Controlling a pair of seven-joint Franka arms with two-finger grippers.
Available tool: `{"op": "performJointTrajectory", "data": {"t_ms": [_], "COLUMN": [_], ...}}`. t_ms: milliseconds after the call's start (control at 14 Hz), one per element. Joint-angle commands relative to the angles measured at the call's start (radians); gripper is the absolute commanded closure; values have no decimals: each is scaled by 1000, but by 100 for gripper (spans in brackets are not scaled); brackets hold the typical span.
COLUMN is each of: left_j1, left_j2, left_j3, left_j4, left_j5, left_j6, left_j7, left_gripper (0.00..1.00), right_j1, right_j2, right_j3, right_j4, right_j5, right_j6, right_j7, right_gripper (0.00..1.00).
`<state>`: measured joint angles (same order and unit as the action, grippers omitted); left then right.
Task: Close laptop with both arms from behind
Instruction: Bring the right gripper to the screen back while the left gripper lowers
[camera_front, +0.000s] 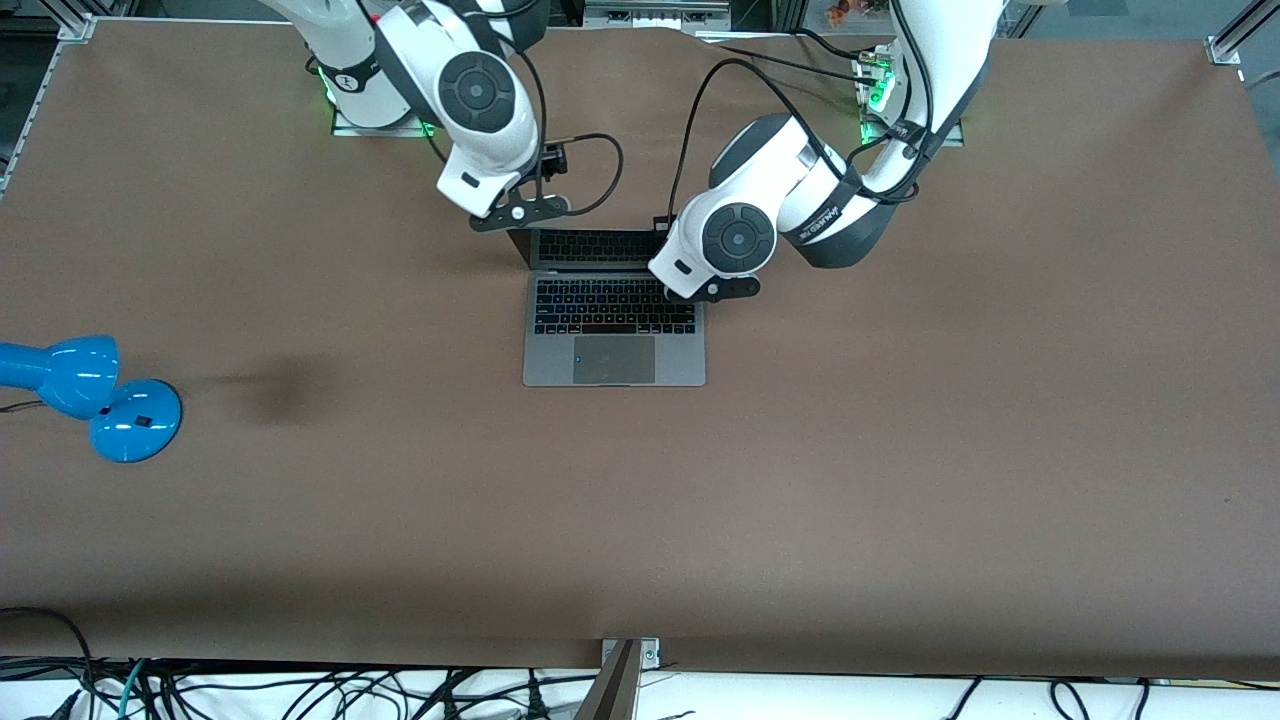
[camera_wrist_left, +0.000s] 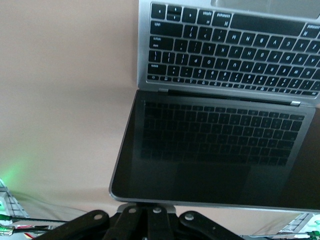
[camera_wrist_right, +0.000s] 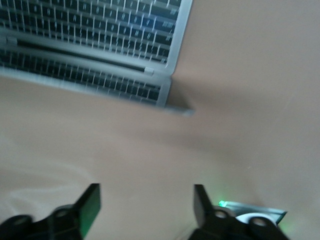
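laptop (camera_front: 614, 335): slim silver-grey metal, lid up, black keys, glossy dark screen.
left end effector (camera_wrist_left: 150, 220): at the lid's top edge, grip state unclear.
right end effector (camera_wrist_right: 145, 207): fingers spread, holding nothing, over brown table (camera_front: 900, 450).

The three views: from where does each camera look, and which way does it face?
Front view: high, across the brown table, facing the white left arm and right arm; looks down on the open slim silver-grey metal laptop.
Left wrist view: above the lid's edge, facing the dark screen and keyboard; the left hand shows.
Right wrist view: facing the table beside the laptop's corner; the open right hand shows.
Shared: all show the keyboard.
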<state>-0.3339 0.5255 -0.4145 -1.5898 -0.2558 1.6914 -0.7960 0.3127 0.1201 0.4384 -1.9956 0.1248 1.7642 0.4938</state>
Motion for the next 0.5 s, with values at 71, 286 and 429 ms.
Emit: {"op": "performJointTrajectory", "data": {"t_ms": [71, 286, 429], "left_j1": [-10, -8, -13], "left_j2": [57, 79, 91], "left_j3": [20, 31, 45], "left_j4": [90, 117, 131], "left_j5": [27, 30, 30], "left_j6": [-6, -6, -6], "left_j7": [14, 14, 14], "left_gripper": [100, 100, 100], "right_j1": [-14, -14, -15], "right_j2": [-5, 33, 59], "right_j3": [11, 10, 8], "right_j4": [-31, -14, 1], "right_j5": [36, 32, 19], "right_j6": [26, 82, 122], "right_j7": [20, 19, 19], "right_gripper": [100, 100, 100]}}
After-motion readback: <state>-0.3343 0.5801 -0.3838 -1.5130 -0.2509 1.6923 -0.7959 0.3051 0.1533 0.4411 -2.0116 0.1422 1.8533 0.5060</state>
